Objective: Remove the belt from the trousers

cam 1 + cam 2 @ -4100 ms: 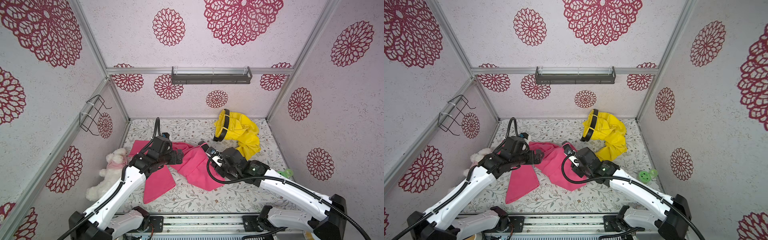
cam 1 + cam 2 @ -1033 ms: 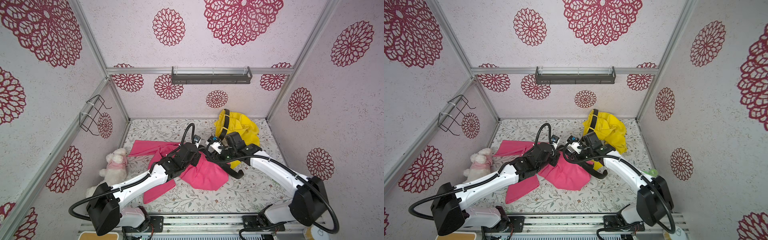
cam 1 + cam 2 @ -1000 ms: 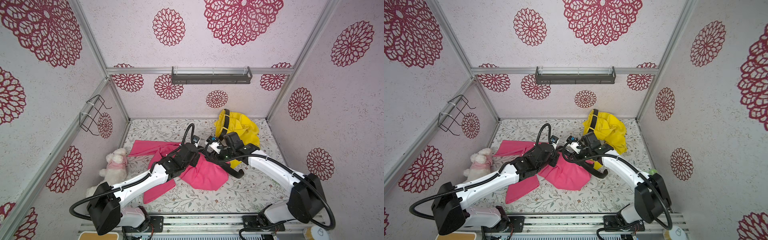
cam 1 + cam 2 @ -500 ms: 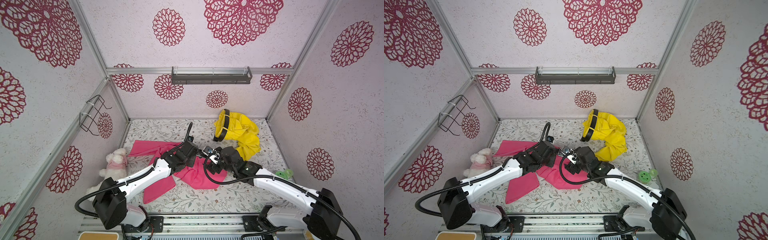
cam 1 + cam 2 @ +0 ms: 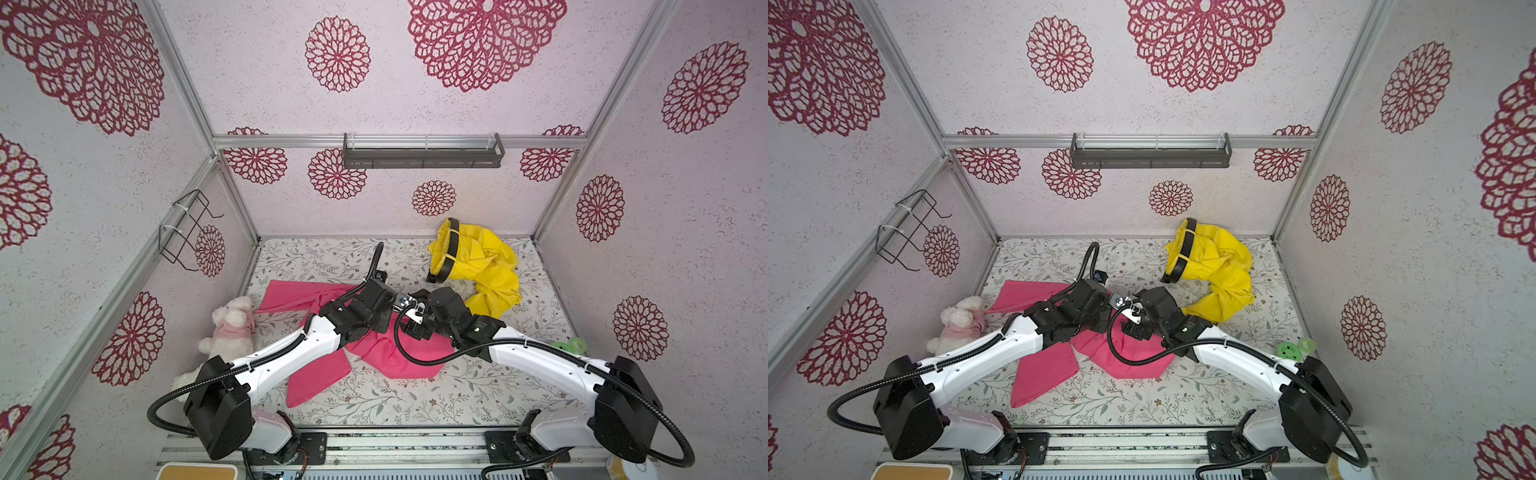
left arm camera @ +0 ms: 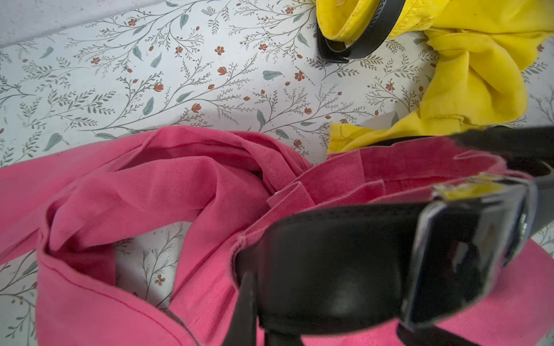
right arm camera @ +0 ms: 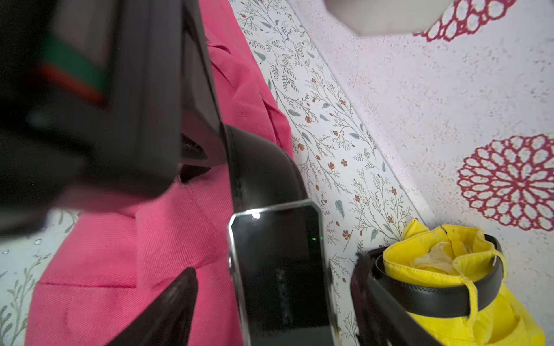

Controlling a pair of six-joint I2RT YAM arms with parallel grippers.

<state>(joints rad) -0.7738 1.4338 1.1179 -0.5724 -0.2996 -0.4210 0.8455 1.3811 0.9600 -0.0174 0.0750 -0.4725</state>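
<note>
Left hand (image 5: 390,306) clenched on the black belt (image 6: 329,254); our released right hand (image 7: 274,263) straddles the buckle (image 7: 281,299), which we should grip next.

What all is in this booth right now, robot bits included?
pink trousers: one, pink, crumpled mid-table
pink trousers' belt: one, black, shiny buckle, in their waistband
yellow trousers: one, yellow, far right corner
yellow trousers' belt: one, black, round their waist
plush toy: one, white with pink top, left edge
small green items: two, green, right edge
wire rack: one, black, left wall
shelf: one, grey, back wall
table: one, floral print
left gripper: one, black, shut on pink trousers' belt
right gripper: one, black, open astride the buckle
</note>
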